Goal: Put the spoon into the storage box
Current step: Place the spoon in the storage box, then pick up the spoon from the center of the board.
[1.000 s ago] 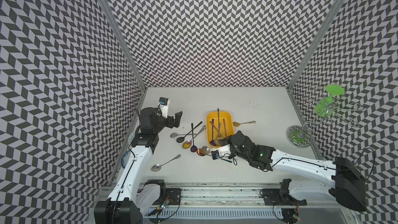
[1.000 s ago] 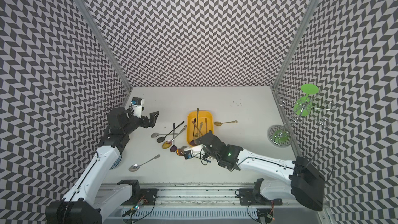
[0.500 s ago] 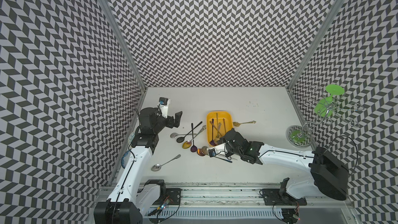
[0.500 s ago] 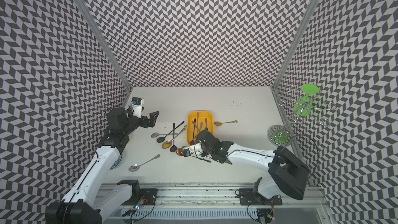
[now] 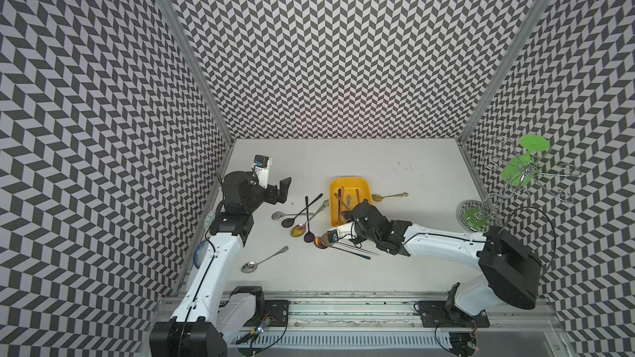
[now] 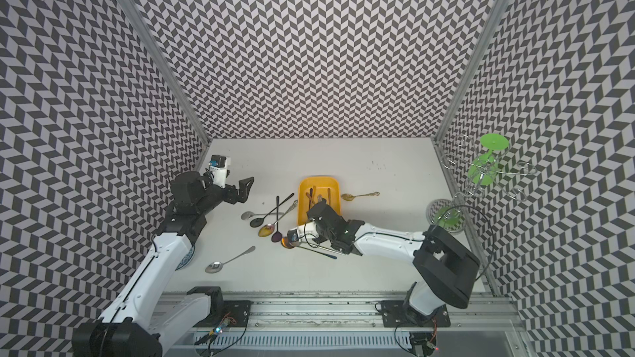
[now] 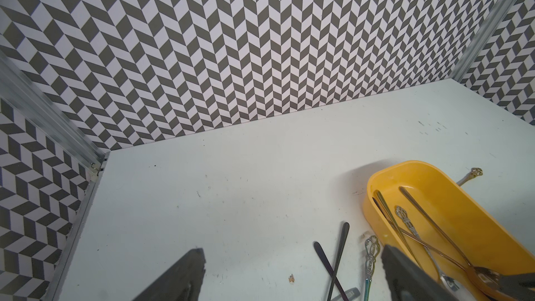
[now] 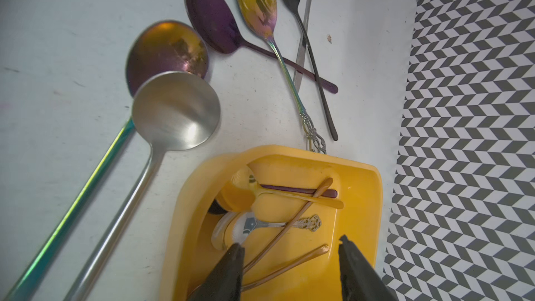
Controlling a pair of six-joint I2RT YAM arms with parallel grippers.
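Note:
The yellow storage box (image 5: 365, 187) (image 6: 335, 185) lies mid-table with several spoons inside. My right gripper (image 5: 349, 215) (image 8: 291, 243) hangs open over the box's near end, holding nothing. Between and under its fingers a copper-coloured spoon handle (image 8: 292, 262) rests on the box floor, next to an ornate silver spoon (image 8: 269, 224). My left gripper (image 5: 280, 191) (image 7: 292, 251) stands wide open and empty above the table, left of the box. More spoons (image 5: 302, 216) lie loose between it and the box.
A gold spoon (image 5: 388, 196) lies right of the box and a silver one (image 5: 263, 262) lies near the front. Two round-bowled, long-handled spoons (image 5: 354, 252) lie under my right wrist. A green-and-wire stand (image 5: 481, 214) stands at the right wall, and a patterned plate (image 5: 200, 256) lies under my left arm.
My right gripper has come down a little at the box's near end, and its jaws have opened. The left arm has not moved.

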